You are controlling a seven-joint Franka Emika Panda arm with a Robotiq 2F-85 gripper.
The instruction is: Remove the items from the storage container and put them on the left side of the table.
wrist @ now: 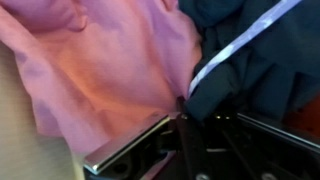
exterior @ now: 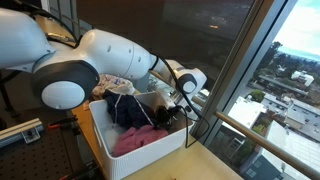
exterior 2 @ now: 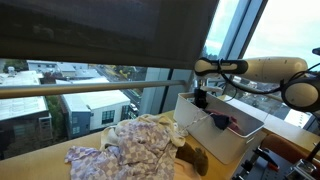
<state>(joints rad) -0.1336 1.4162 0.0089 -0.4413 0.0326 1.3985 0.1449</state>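
Observation:
The white storage container (exterior: pixel 100 140) holds a pink cloth (exterior: pixel 140 138) and a dark blue cloth (exterior: pixel 128 110); the container also shows in an exterior view (exterior 2: pixel 205 135). My gripper (exterior: pixel 176 106) reaches down into it, as the exterior view also shows (exterior 2: pixel 200 101). In the wrist view the fingertips (wrist: pixel 187 108) are pressed together at the seam where the pink cloth (wrist: pixel 100 60) meets the dark blue cloth (wrist: pixel 255 70), which has a white strap (wrist: pixel 240 40). The blue fabric bunches at the tips.
A pile of light patterned clothes (exterior 2: pixel 135 148) and a brown item (exterior 2: pixel 193 158) lie on the wooden table (exterior 2: pixel 60 158) beside the container. Large windows and a railing (exterior: pixel 262 140) stand close behind. My arm (exterior: pixel 70 75) looms over the container.

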